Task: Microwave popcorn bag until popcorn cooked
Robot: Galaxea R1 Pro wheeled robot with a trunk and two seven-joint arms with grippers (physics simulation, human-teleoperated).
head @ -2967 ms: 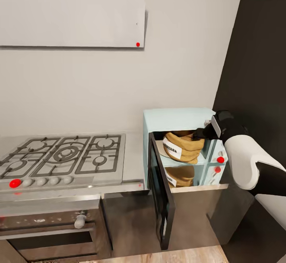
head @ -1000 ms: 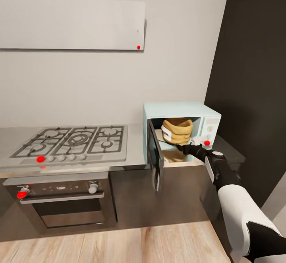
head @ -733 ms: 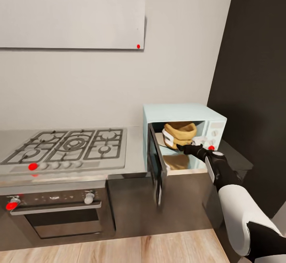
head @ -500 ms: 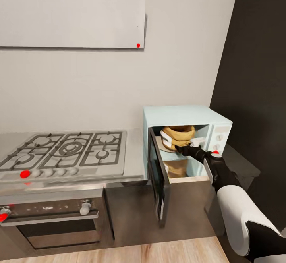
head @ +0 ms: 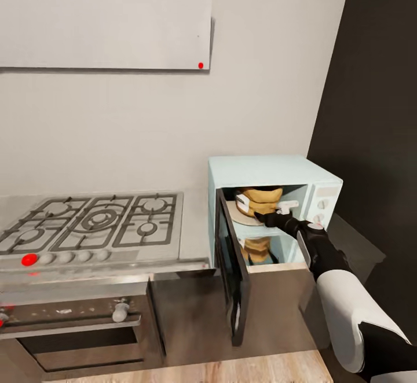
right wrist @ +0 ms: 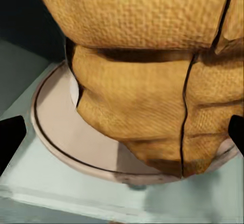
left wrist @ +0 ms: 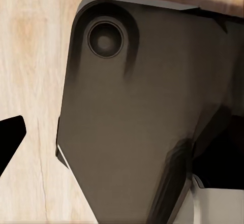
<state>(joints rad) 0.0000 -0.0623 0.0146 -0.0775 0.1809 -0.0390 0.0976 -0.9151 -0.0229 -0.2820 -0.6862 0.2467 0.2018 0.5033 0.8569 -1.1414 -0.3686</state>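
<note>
Right of centre in the head view, the popcorn bag is sitting on the round plate inside the microwave, whose door is standing wide open. The right pincer is reaching into the cavity, fingers spread and gripping nothing. Pulling out, it is risking snagging the sack and toppling it. The left pincer's opening I cannot tell.

You see the mustard popcorn bag upright on the open pale-blue microwave's round turntable.
</note>
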